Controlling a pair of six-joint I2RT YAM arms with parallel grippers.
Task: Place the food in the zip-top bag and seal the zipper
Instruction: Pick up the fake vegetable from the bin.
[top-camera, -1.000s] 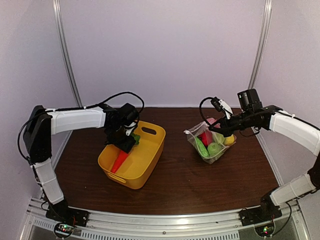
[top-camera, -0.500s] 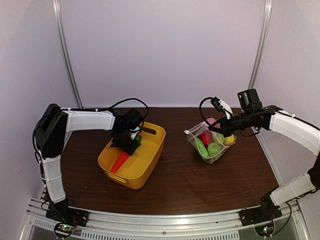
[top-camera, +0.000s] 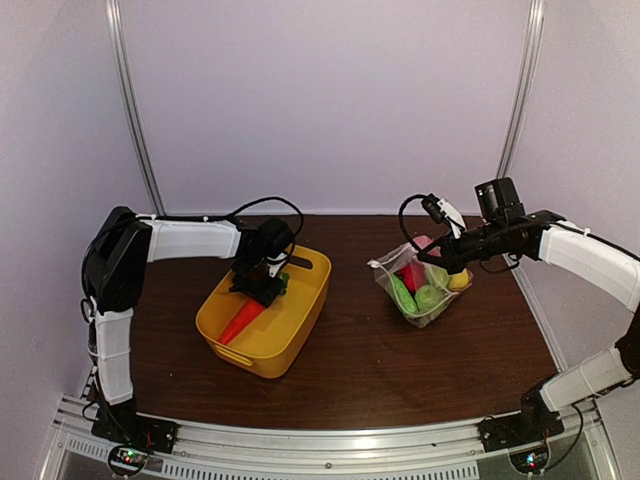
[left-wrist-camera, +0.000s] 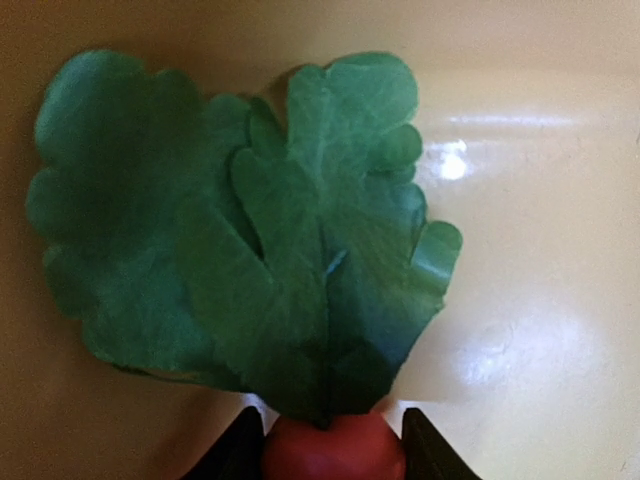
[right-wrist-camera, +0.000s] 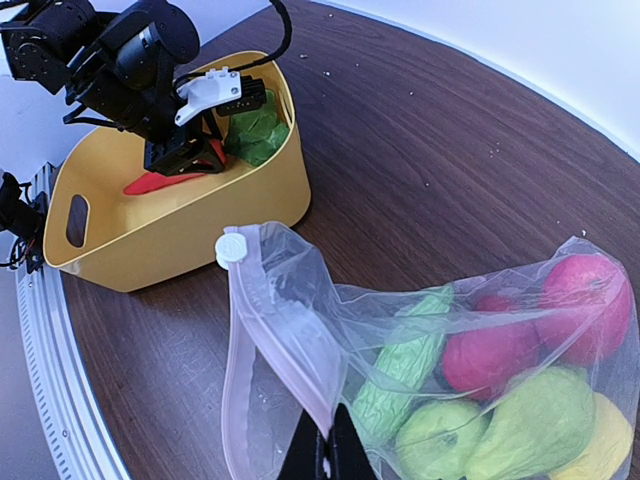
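In the top view, the left gripper (top-camera: 262, 284) sits low inside the yellow tub (top-camera: 292, 338) at centre left, over the leafy end of the carrot (top-camera: 238, 322). The carrot's long axis runs diagonally, with the leaves to the upper right and the tip to the lower left. The gripper hides the leaves, and we cannot read its jaws from here. At centre right, the right gripper (top-camera: 444, 263) is at the upper edge of the zip-top bag (top-camera: 418, 290), which lies on the table (top-camera: 360, 370) well apart from the tub.

In the left wrist view, the carrot (left-wrist-camera: 250, 230) stands upright in the frame. Its green leaves fan upward, and its orange shoulder is cut off at the bottom edge. The left gripper (left-wrist-camera: 333, 458) has a dark fingertip (left-wrist-camera: 238, 452) close against each side of that shoulder. We cannot tell whether they press it yet.

In the right wrist view, the right gripper (right-wrist-camera: 330, 455) at bottom centre is pressed together on the bag's (right-wrist-camera: 300, 330) near wall, just below the pale zipper (right-wrist-camera: 238, 350), whose white slider (right-wrist-camera: 232, 248) sits at its upper end. The food (right-wrist-camera: 490, 355) fills the lower right of the bag. There is a cucumber, red fruit, a pear and something yellow, all partly blurred by the plastic and cut off by the frame. At upper left, the tub (right-wrist-camera: 170, 225) holds the carrot (right-wrist-camera: 158, 183) under the left gripper (right-wrist-camera: 185, 152).
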